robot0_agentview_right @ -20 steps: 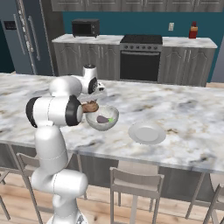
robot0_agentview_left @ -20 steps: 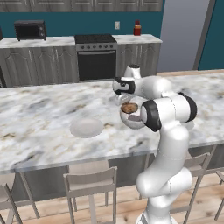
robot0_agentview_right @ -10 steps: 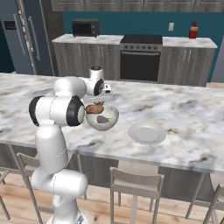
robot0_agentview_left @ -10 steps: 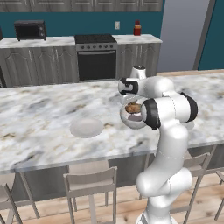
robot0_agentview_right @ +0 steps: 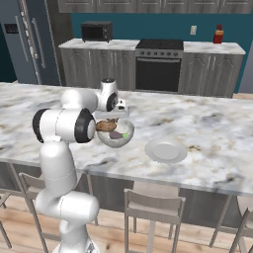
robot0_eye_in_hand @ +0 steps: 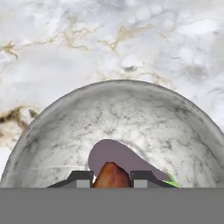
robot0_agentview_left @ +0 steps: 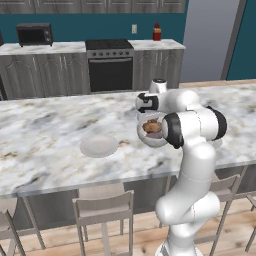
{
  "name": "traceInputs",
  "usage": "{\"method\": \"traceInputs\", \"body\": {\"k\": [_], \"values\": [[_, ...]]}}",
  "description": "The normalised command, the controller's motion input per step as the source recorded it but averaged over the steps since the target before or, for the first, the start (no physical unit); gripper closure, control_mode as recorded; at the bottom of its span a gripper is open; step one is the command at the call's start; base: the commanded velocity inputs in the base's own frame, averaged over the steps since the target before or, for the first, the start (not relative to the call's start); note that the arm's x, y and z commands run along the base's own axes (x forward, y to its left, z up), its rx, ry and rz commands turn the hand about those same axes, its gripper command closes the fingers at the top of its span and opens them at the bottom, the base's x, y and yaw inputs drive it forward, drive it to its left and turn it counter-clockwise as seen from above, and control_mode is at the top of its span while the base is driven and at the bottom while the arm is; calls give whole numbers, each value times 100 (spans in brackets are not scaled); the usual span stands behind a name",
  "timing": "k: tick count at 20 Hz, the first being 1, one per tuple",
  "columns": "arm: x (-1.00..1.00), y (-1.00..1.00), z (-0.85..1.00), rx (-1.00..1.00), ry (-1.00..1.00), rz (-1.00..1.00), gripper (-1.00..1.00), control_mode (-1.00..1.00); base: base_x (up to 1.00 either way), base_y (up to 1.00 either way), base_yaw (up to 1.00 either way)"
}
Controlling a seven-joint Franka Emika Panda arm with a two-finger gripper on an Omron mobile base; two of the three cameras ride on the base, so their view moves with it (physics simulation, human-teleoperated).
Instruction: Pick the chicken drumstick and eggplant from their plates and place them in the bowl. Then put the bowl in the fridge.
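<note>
Tool (robot0_eye_in_hand: 111,179) shifted slightly over bowl (robot0_agentview_right: 116,138) since earlier frame; grip state not discernible. Bowl judged rigid, slippery, breakable; rim grasp advised.

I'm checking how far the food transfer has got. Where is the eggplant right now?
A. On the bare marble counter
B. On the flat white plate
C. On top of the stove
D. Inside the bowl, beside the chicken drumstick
D: in the right base view the eggplant lies inside the bowl next to the chicken drumstick, while the plate holds nothing.
</note>
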Motion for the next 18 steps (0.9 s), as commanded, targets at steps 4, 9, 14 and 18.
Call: {"method": "traceInputs", "body": {"k": [4, 9, 14, 18], "values": [[-13, -1, -13, 0, 0, -11, 100, -100, 0, 0, 0], [-1, -9, -13, 0, 0, -8, 100, -100, 0, 0, 0], [1, -20, -6, 0, 0, -2, 100, -100, 0, 0, 0], [15, -19, -3, 0, 0, 0, 100, -100, 0, 0, 0]]}}
